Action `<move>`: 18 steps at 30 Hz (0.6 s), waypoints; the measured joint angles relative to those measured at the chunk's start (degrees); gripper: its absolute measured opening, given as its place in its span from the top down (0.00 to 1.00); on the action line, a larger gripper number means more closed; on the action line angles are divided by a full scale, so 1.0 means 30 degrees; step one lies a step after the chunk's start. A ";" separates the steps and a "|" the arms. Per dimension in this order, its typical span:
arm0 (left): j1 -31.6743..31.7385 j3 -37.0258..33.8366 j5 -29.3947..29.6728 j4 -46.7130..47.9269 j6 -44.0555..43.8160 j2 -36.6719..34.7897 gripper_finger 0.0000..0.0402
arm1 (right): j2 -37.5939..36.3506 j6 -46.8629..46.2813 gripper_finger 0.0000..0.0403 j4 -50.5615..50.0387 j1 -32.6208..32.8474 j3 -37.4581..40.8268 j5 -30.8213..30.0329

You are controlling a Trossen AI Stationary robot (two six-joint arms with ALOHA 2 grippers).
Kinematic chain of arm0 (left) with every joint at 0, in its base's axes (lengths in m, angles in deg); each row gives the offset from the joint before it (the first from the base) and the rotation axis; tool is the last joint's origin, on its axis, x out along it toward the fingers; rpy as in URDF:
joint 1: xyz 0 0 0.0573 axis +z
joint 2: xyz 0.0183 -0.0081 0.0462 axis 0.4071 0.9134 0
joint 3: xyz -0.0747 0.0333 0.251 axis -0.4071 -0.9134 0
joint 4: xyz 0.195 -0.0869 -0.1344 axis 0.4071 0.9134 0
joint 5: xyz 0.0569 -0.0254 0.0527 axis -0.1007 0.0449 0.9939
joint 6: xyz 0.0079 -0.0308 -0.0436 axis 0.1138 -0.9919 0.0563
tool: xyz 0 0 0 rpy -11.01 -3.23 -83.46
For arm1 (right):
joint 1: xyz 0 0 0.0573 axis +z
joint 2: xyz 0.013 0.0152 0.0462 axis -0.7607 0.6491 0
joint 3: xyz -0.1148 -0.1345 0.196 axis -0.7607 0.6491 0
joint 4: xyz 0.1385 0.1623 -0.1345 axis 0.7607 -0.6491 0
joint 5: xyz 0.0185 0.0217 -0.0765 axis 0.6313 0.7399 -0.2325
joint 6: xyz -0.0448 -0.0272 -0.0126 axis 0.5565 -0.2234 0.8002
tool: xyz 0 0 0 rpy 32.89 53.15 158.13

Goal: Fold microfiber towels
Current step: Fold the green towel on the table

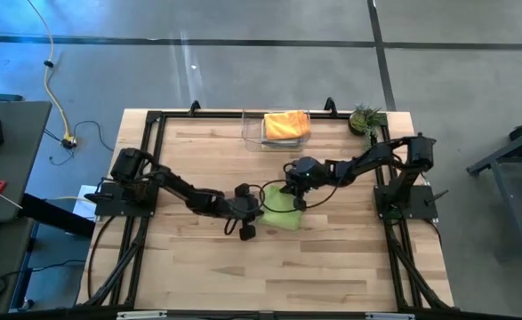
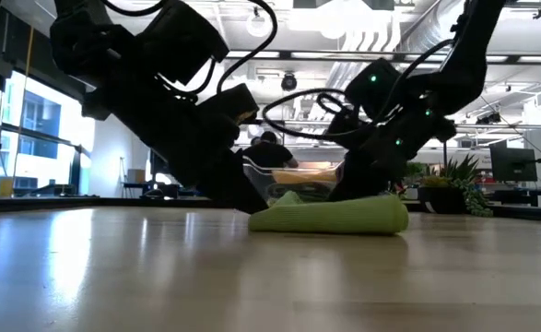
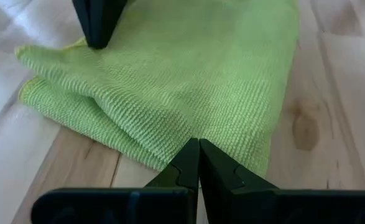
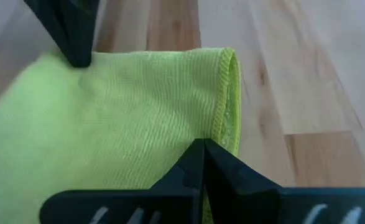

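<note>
Step in hand: 2 dark arms meet over a lime green towel at the centre of the high view, apparently pressing or finishing a fold; the cloth already lies doubled, a rounded folded edge showing in the low view.

Left jaws: the left gripper has its jaws closed tip to tip with no cloth seen between them, set at the near edge of the towel, low in the left wrist view.

Right jaws: the right gripper is likewise closed, its tips over the hemmed edge of the towel near a folded corner; whether any cloth is pinched cannot be told.

Where the towel lies: flat on the wooden counter, between the 2 grippers, with the left gripper touching or just beside its left side and the right gripper at its upper right.

Other towels: an orange towel sits in the clear plastic bin at the upper centre of the high view, well apart from the work; something yellow may lie with it, but this cannot be told.

Next move, as judged: either a further fold, which calls for opening the jaws and taking a fresh hold on an edge or corner, or lifting the folded cloth away; which one is due cannot be told.

Risk, as judged: soft cloth may spring open or drag when the tips draw off.
</note>
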 joint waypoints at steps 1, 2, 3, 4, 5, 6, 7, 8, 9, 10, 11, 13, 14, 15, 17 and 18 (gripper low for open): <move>-0.0060 0.0003 0.0115 0.0098 -0.0074 0.0000 1.00 | 0.0264 0.0007 1.00 0.0088 0.0007 -0.0101 -0.0260; -0.0171 0.0000 0.0246 0.0181 -0.0203 0.0000 1.00 | 0.0419 0.0004 1.00 0.0158 0.0007 -0.0140 -0.0384; -0.0251 -0.0004 0.0335 0.0205 -0.0344 0.0000 1.00 | 0.0516 0.0007 1.00 0.0282 0.0007 -0.0140 -0.0623; -0.0317 0.0003 0.0331 0.0269 -0.0442 0.0000 1.00 | 0.0641 0.0005 1.00 0.0432 0.0005 -0.0154 -0.0912; -0.0445 0.0003 0.0305 0.0411 -0.0544 0.0000 1.00 | 0.0669 -0.0002 1.00 0.0425 -0.0023 -0.0147 -0.1053; -0.0595 0.0003 0.0191 0.0641 -0.0626 0.0000 1.00 | 0.0651 -0.0007 1.00 0.0434 -0.0042 -0.0139 -0.1299; -0.0718 0.0025 0.0074 0.0955 -0.0641 -0.0030 1.00 | 0.0651 -0.0008 1.00 0.0448 -0.0102 -0.0118 -0.1337; -0.0830 0.0053 -0.0018 0.1425 -0.0648 -0.0232 1.00 | 0.0651 -0.0071 1.00 0.0500 -0.0109 -0.0111 -0.1450; -0.0906 0.0035 -0.0042 0.1985 -0.0723 -0.0536 1.00 | 0.0651 -0.0080 1.00 0.0576 -0.0109 -0.0111 -0.1604; -0.0945 0.0017 -0.0049 0.2409 -0.0868 -0.0813 1.00 | 0.0651 -0.0041 1.00 0.0647 -0.0109 -0.0111 -0.1666; -0.0970 0.0013 -0.0166 0.2718 -0.0985 -0.1087 1.00 | 0.0651 0.0077 1.00 0.0711 -0.0102 -0.0103 -0.1750; -0.0816 -0.0041 -0.0488 0.2796 -0.1005 -0.1829 1.00 | 0.0651 0.0168 1.00 0.0714 -0.0117 -0.0096 -0.1894; -0.0645 -0.0007 -0.0768 0.2261 -0.0999 -0.2107 1.00 | 0.0651 0.0168 1.00 0.0728 -0.0117 -0.0096 -0.1895; -0.0406 0.0003 -0.1106 0.1840 -0.0902 -0.2387 1.00 | 0.0651 0.0169 1.00 0.0768 -0.0117 -0.0095 -0.1890; 0.0213 0.0003 -0.1803 0.0612 -0.0854 -0.2574 1.00 | 0.0659 0.0183 1.00 0.0827 -0.0117 -0.0089 -0.1890; 0.0577 0.0003 -0.2051 0.0087 -0.0870 -0.2572 1.00 | 0.0659 0.0204 1.00 0.0901 -0.0117 -0.0082 -0.1883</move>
